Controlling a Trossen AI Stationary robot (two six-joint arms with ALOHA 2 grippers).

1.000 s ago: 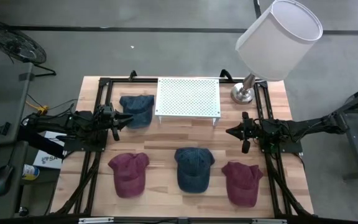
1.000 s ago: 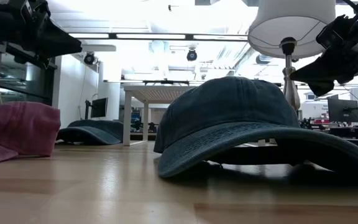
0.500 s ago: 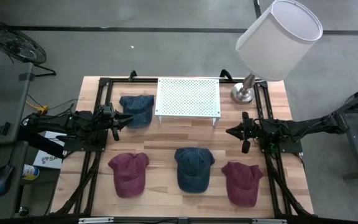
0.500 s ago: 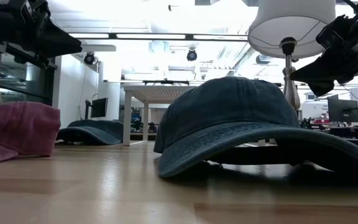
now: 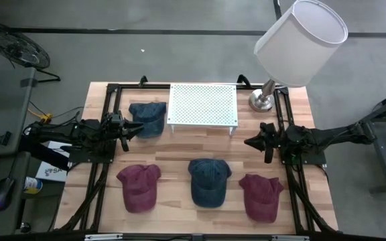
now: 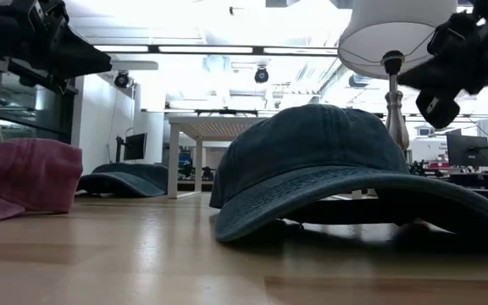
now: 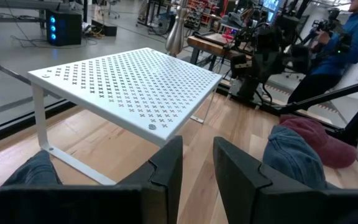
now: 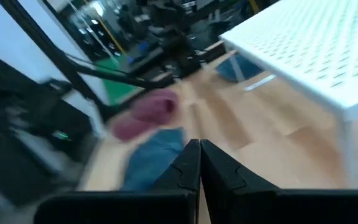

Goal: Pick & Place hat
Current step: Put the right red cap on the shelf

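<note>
My left end effector (image 5: 127, 131) hangs above the desk (image 5: 246, 154) at its left side, just beside the brim of the blue hat (image 5: 147, 118) that lies at the back left. In my left wrist view its fingers (image 7: 166, 167) stand a little apart with bare wood showing through the gap; they pinch nothing. Ahead of them is the white perforated rack (image 7: 126, 84), standing on thin legs on the desk.

My right end effector (image 5: 252, 142) hovers over the right side of the desk, near the rack's front right corner and in front of the lamp (image 5: 300, 40). Its fingers (image 8: 188, 163) are pressed together, empty.

Three more hats lie in a row along the front of the desk: a maroon hat (image 5: 139, 187) on the left, a second blue hat (image 5: 208, 180) in the middle, and a second maroon hat (image 5: 260, 195) on the right. They lie apart from each other, and neither end effector touches any of them. From desk height the middle blue one fills the foreground, brim toward the camera, with the back blue hat and the rack small behind it.

A person (image 7: 337, 53) in a blue top shows in the room beyond the desk in my left wrist view.
</note>
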